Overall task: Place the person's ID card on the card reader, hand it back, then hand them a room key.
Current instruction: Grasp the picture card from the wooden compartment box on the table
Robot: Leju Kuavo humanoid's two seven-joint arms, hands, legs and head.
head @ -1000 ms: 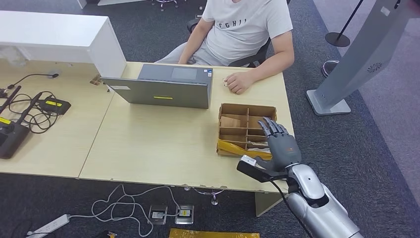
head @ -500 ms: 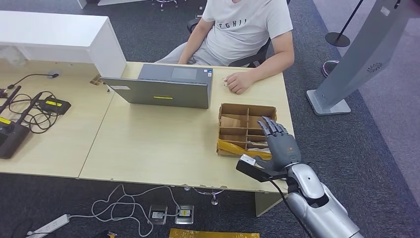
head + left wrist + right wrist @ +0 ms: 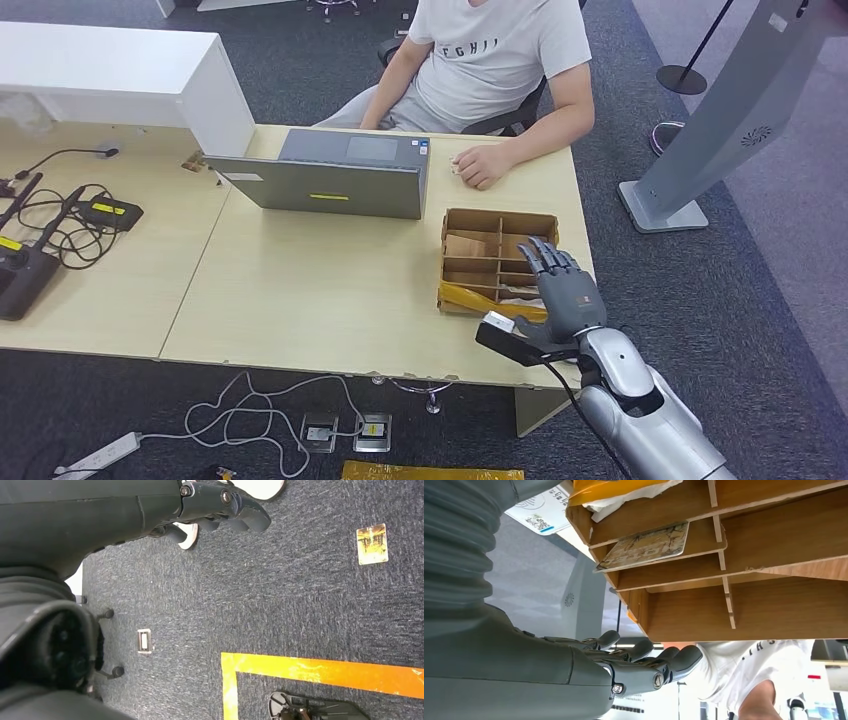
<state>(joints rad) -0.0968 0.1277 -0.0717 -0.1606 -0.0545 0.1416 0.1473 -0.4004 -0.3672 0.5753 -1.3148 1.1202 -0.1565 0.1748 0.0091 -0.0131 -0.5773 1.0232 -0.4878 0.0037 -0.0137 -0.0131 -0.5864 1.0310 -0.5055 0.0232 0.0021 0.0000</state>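
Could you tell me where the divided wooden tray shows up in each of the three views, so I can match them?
Head view: the wooden tray sits on the desk's right end, under the right hand.
Left wrist view: not in it.
Right wrist view: its compartments cross the top.
Shared landmark: the person's white shirt.

- Table [image 3: 300,290]: pale wood-grain top.
- Divided box [image 3: 497,258]: brown board, yellow tape at its near edge.
- Card [image 3: 646,546] in the box: tan with a dark mottled print.
- Laptop [image 3: 330,180]: grey with a yellow sticker.
- Right hand [image 3: 565,290]: dark grey on a silver arm.
- Person's shirt [image 3: 500,55]: white with dark lettering.
- Carpet [image 3: 300,605]: dark speckled grey with an orange-yellow stripe.
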